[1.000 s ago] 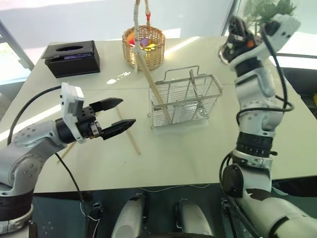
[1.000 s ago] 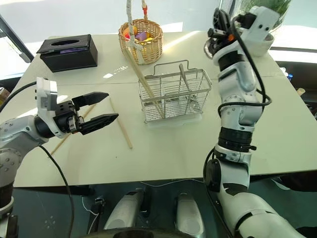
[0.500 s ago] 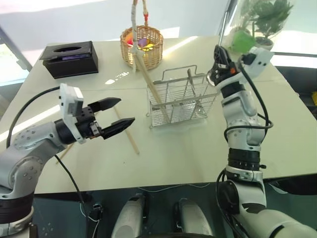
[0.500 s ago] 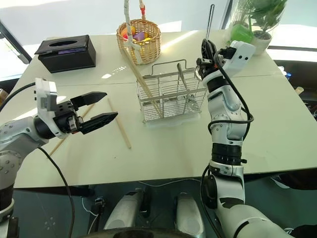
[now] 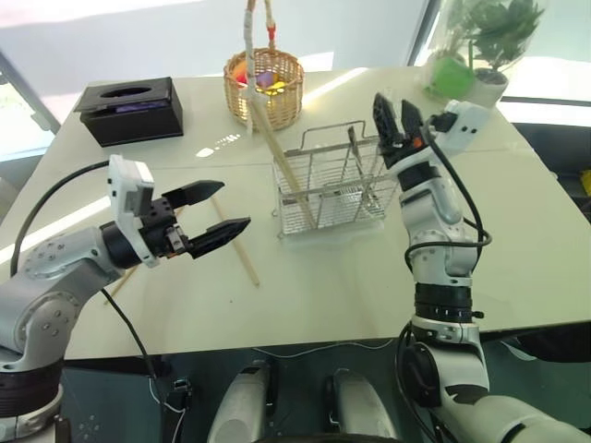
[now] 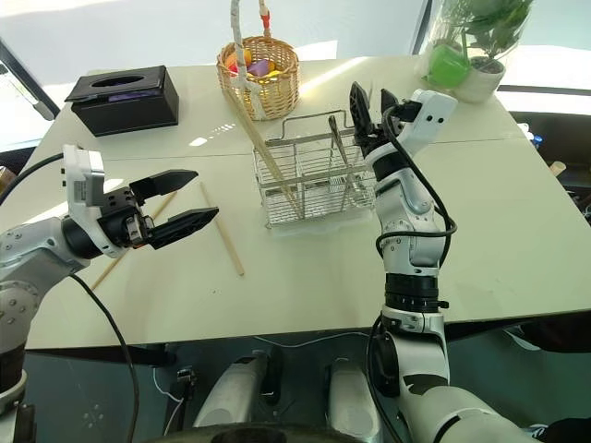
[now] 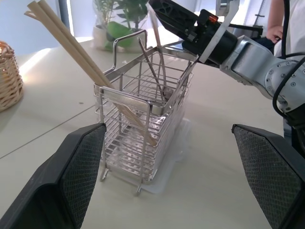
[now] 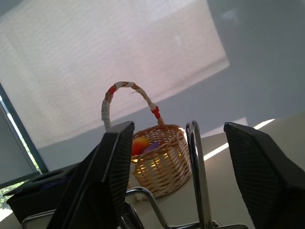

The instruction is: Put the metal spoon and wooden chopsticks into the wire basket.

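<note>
The wire basket (image 5: 332, 185) stands mid-table. Two wooden chopsticks (image 5: 272, 148) lean in its left end, tops sticking out. One more chopstick (image 5: 235, 245) lies flat on the table in front of my left gripper (image 5: 235, 205), which hovers open and empty left of the basket. Another chopstick (image 6: 115, 263) lies partly under that arm. My right gripper (image 6: 367, 106) is open just above the basket's right end. The metal spoon (image 7: 159, 62) stands inside the basket, its handle (image 8: 197, 171) rising between the spread fingers, touching neither.
A round wicker basket (image 5: 266, 83) with a tall handle sits behind the wire basket. There is a black tissue box (image 5: 131, 108) at the back left and a potted plant (image 5: 480, 46) at the back right. A person (image 7: 286, 24) stands beyond the table.
My right gripper came down from high above to the basket's right end with the spoon and opened; the spoon now stands in the basket. The left gripper stayed put.
</note>
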